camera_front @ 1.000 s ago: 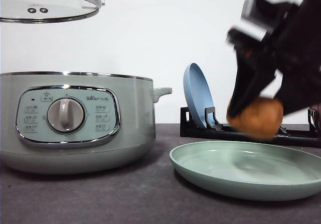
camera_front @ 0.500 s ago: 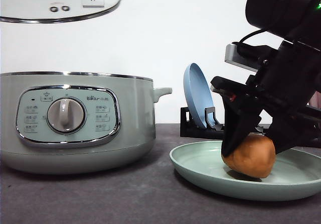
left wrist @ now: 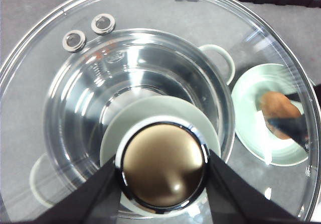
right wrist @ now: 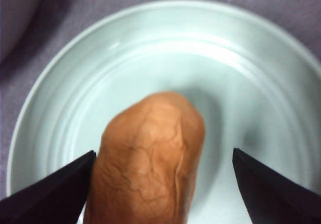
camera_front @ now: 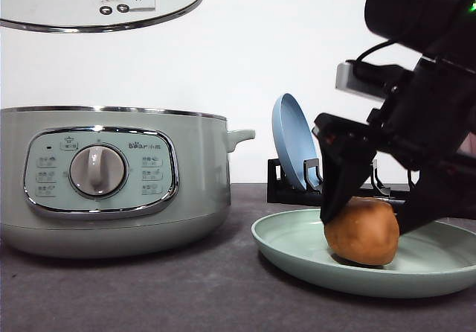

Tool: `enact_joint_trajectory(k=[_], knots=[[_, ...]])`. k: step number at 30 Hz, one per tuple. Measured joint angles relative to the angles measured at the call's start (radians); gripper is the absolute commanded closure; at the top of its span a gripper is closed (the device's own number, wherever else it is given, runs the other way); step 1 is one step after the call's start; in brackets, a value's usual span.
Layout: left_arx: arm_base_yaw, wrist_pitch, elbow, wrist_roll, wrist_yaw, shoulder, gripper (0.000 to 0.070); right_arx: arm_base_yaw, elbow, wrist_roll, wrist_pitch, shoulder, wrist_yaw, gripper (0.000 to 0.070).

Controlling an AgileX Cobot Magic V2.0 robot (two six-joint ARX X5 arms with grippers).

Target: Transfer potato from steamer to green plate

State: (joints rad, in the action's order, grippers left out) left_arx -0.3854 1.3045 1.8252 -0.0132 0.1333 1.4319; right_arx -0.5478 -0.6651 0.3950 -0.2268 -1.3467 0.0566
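The orange-brown potato [camera_front: 362,231] [right wrist: 145,158] rests on the green plate [camera_front: 297,251] [right wrist: 150,33], right of the steamer [camera_front: 111,183]. My right gripper [camera_front: 366,220] [right wrist: 163,153] straddles the potato and is open. One finger touches its side and a gap shows at the other finger. High over the steamer hangs the glass lid [camera_front: 97,4]. My left gripper [left wrist: 163,179] is shut on the lid's knob [left wrist: 163,163]. Through the glass I see the steamer's shiny bowl [left wrist: 140,78], the green plate [left wrist: 251,98] and the potato [left wrist: 276,111].
A blue plate [camera_front: 291,142] stands upright in a black rack [camera_front: 294,190] just behind the green plate. A white wall closes the back. Dark grey tabletop [camera_front: 186,295] runs in front of the steamer and the plate.
The right gripper came down and set the potato on the green plate, then its fingers spread apart. The lid in the left gripper drifted to the right.
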Motion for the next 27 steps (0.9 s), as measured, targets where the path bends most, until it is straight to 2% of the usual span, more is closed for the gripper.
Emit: enact_joint_trajectory(k=[7,18,27], knots=[[-0.003,0.0,0.0,0.0,0.0,0.023,0.07,0.031,-0.003,-0.001,-0.015,0.159,-0.002,0.0149],[-0.007,-0.012,0.0,-0.001,0.0,0.165,0.07,0.07,-0.005,-0.009,-0.075,0.438,-0.004,0.0149],[-0.008,-0.021,0.0,-0.009,-0.037,0.245,0.07,0.078,-0.006,-0.031,-0.12,0.533,-0.004,0.015]])
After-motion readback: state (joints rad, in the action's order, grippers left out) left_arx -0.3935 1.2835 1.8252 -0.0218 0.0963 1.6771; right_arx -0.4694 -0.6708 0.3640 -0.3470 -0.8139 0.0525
